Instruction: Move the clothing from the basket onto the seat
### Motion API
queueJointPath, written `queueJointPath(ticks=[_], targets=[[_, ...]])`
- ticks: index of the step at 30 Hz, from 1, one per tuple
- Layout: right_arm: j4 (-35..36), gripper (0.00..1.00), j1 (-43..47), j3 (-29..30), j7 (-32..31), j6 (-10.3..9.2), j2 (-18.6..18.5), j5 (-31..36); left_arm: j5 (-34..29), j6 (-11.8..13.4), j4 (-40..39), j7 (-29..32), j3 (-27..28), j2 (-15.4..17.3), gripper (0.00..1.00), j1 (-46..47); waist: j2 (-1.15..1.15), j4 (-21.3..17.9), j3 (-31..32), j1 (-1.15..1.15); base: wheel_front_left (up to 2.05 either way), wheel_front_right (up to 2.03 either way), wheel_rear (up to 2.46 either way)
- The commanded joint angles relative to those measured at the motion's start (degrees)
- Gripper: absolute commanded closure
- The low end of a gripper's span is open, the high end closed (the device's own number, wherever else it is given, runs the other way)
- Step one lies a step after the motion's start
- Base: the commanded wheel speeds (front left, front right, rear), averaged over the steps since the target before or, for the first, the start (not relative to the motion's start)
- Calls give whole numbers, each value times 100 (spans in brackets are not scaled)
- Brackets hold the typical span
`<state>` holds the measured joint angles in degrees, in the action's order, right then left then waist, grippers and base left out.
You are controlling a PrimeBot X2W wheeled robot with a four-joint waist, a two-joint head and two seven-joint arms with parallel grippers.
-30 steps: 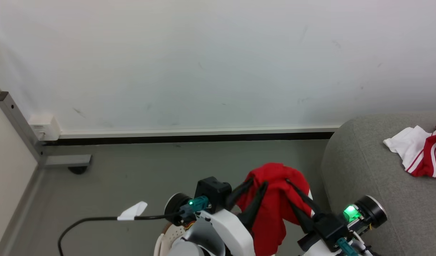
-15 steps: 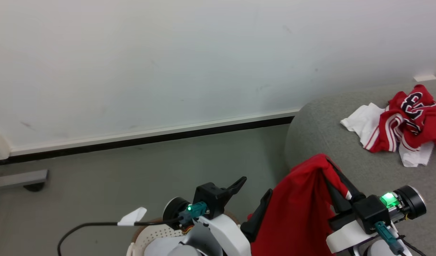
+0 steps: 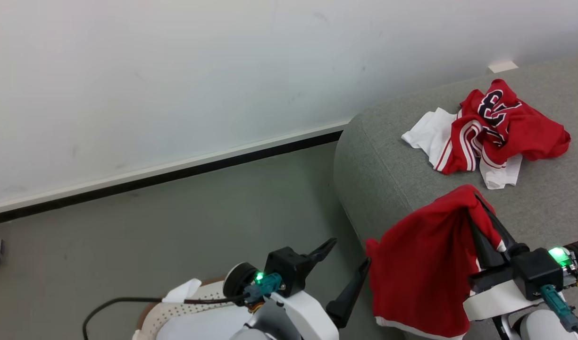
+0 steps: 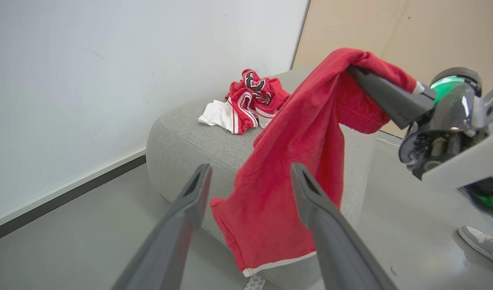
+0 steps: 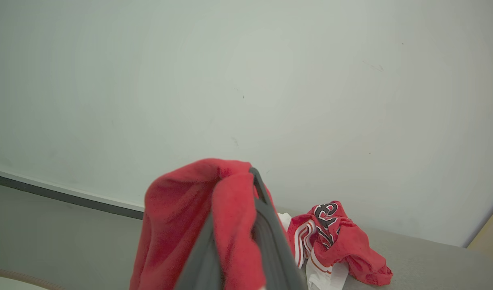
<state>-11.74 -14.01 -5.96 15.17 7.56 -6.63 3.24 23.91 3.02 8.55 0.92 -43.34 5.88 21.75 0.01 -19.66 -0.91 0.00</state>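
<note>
Looks roughly midway. Shows one crumpled red-and-white jersey (image 3: 491,127) already lying on the grey sofa (image 3: 392,156), toward its back. Shows a second red garment (image 3: 421,264) hanging at the sofa's near edge, not yet set down, with a white hem dangling beside the sofa's side. Grips that garment by its top fold in the right claw (image 3: 480,212), jaws pressed shut on the cloth. Leaves the left claw (image 3: 350,251) spread wide and holding nothing, just off the sofa's near corner, apart from the cloth. Places the white basket (image 3: 194,306) down low, well apart from the sofa on its left. Reveals a pale pad (image 3: 208,326) in the visible part of the basket and no red cloth there, with much of the inside out of frame. Calls next for lowering the held garment onto the sofa and letting go, then checking the basket for leftovers.
</note>
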Motion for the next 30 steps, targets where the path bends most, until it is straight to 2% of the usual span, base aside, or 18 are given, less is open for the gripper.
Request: queueJointPath(ticks=[1, 8, 12, 18, 24, 30], targets=[[28, 100, -80, 39, -4, -15, 5, -115, -66, -18, -38, -34, -14, 40, 0, 25, -1, -29, -76, 0, 0, 0, 0], [17, 100, -761, 337, -8, -15, 50, -526, -220, -112, -364, 85, -4, 262, 0, 407, -1, 100, -908, 0, 0, 0, 0], [-127, 100, -1643, 742, -147, -15, 40, -826, -260, -249, -542, 116, 59, 416, 0, 716, -1, 285, -1456, 0, 0, 0, 0], [-430, 100, -3374, 1361, -692, -15, -300, -935, -365, -343, -831, 122, 241, 653, 0, 1150, -1, 557, -2249, 0, 0, 0, 0], [-1141, 100, -5095, 2851, -1238, -14, -641, -810, -432, -397, -1050, 30, 386, 751, 0, 1524, -1, 784, -2812, 0, 0, 0, 0], [-1778, 100, -5721, 4196, -1258, -15, -1154, 64, -450, -438, -1243, -71, 450, 764, 0, 1791, -1, 983, -3236, 0, 0, 0, 0]])
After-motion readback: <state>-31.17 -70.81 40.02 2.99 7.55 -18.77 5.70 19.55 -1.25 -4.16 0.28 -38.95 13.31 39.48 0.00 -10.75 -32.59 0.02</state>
